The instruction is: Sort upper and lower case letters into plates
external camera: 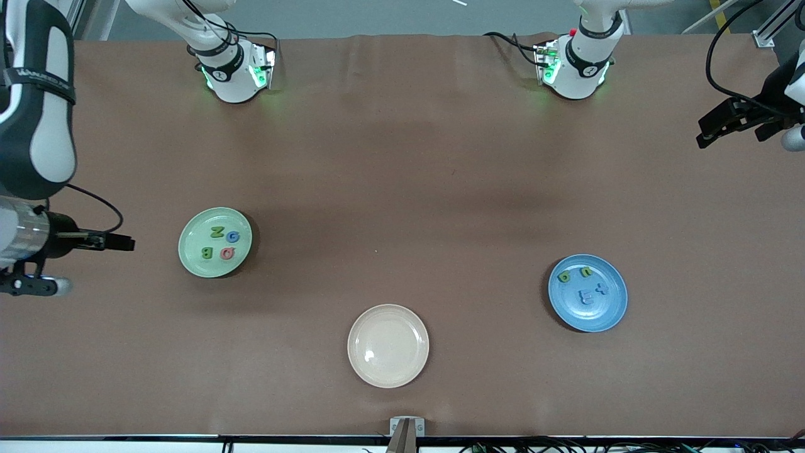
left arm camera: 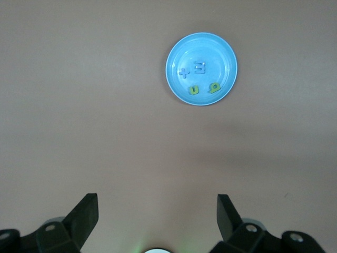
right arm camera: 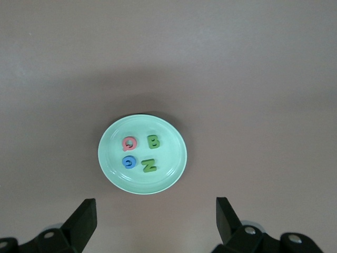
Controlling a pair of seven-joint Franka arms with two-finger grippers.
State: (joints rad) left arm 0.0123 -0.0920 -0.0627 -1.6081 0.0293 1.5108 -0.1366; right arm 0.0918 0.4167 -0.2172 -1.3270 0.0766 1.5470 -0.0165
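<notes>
The pale green plate (external camera: 214,243) lies toward the right arm's end and holds a green Z (external camera: 217,232), blue G (external camera: 233,236), green B (external camera: 207,253) and red Q (external camera: 227,253). It also shows in the right wrist view (right arm camera: 113,168). The blue plate (external camera: 587,314) lies toward the left arm's end and holds a green g (external camera: 564,275), green n (external camera: 585,272), blue m (external camera: 586,296) and blue t (external camera: 600,290). It also shows in the left wrist view (left arm camera: 221,52). My right gripper (external camera: 122,242) (right arm camera: 156,203) and left gripper (external camera: 707,132) (left arm camera: 157,199) are open, empty and raised at the table's ends.
An empty cream-beige plate (external camera: 388,345) lies between the two plates, nearer to the front camera. The brown table cover (external camera: 402,189) is bare around the plates. The arm bases (external camera: 233,69) (external camera: 582,63) stand along the table's back edge.
</notes>
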